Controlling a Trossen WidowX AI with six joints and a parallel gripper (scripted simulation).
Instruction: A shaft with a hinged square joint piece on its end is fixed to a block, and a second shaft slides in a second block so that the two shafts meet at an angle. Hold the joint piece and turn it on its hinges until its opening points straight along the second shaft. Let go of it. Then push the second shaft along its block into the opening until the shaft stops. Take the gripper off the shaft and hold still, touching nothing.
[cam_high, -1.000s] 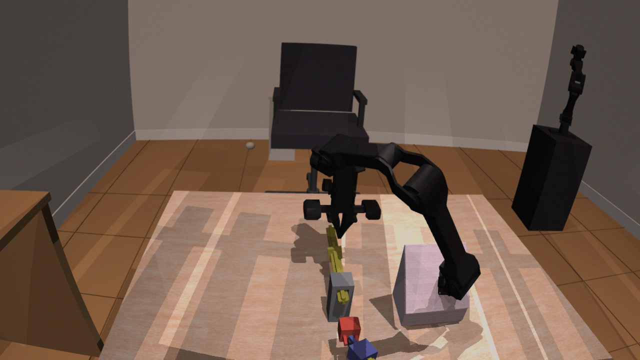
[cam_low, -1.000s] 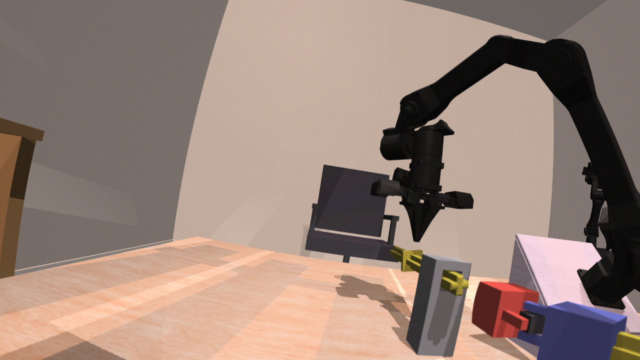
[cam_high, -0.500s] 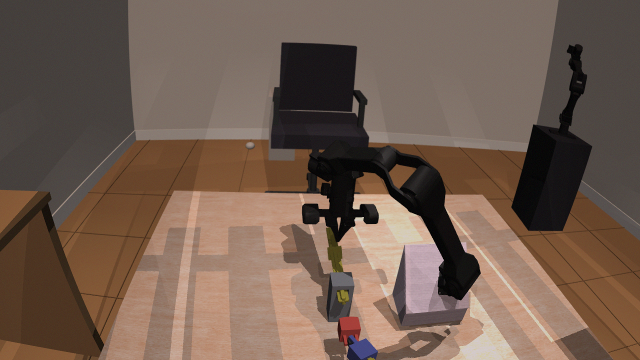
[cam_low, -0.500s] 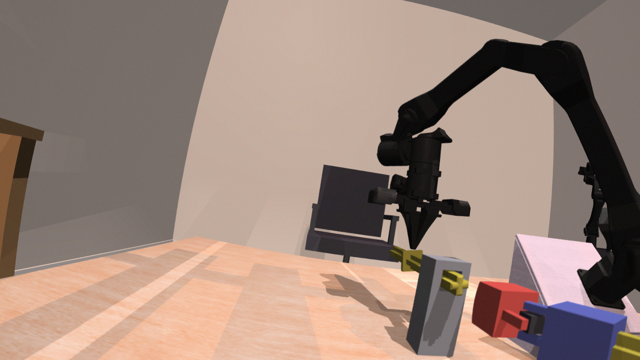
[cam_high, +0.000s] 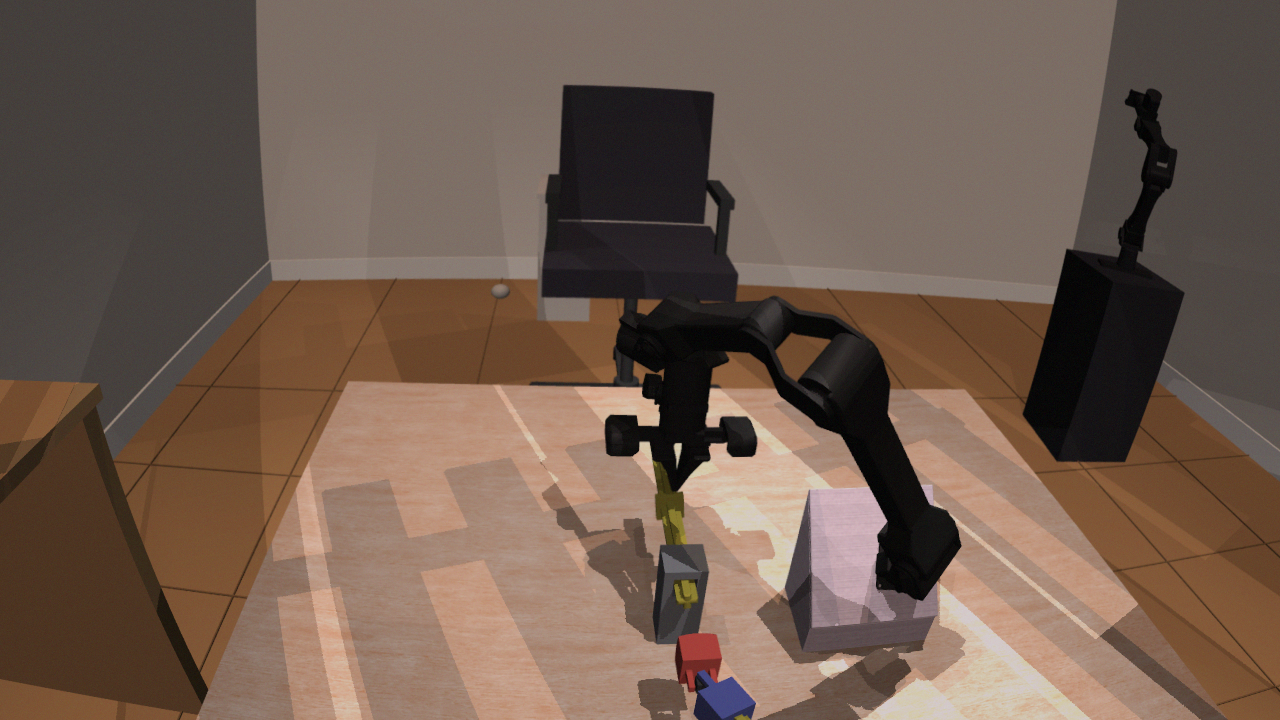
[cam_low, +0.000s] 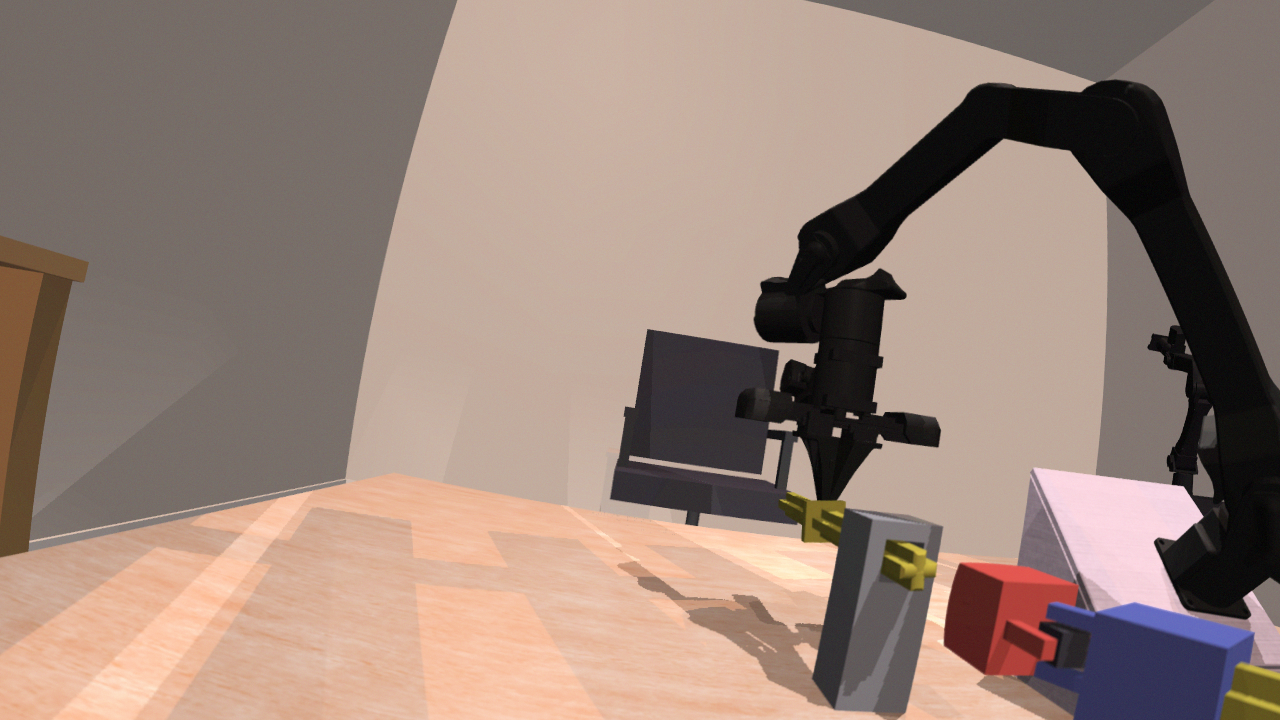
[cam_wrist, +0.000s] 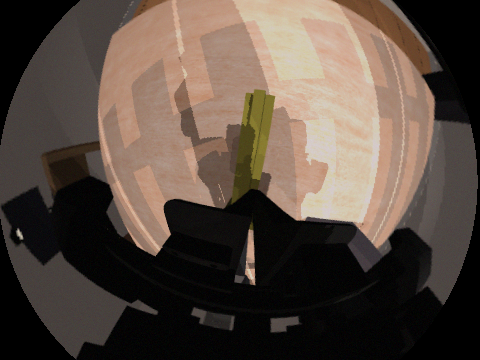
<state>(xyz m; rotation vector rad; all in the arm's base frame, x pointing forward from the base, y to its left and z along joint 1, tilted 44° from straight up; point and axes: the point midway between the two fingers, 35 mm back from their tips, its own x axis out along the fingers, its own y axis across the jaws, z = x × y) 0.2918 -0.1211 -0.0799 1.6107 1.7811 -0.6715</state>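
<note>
The yellow second shaft (cam_high: 685, 591) (cam_low: 908, 565) (cam_wrist: 260, 130) runs through the upright grey block (cam_high: 671, 613) (cam_low: 845, 617), its near end sticking out toward the red joint piece (cam_high: 698, 653) (cam_low: 980, 608). A gap separates that end from the red piece. The red piece is hinged to the blue part (cam_high: 723, 698) (cam_low: 1163, 658) on the first shaft; its opening is hidden. My gripper (cam_high: 676, 488) (cam_low: 829, 497) (cam_wrist: 254, 193) is shut and empty, pointing down at the second shaft beside its square collar (cam_high: 669, 505) (cam_low: 823, 521), beyond the grey block. Whether the fingertips touch the shaft is unclear.
The arm's sloped pale base block (cam_high: 850, 555) (cam_low: 1109, 519) stands right of the grey block. The wooden table top (cam_high: 375, 644) (cam_low: 340, 626) carries the setup. A dark chair (cam_high: 635, 161) (cam_low: 707, 402) stands behind, and a cabinet (cam_high: 80, 573) is at the left.
</note>
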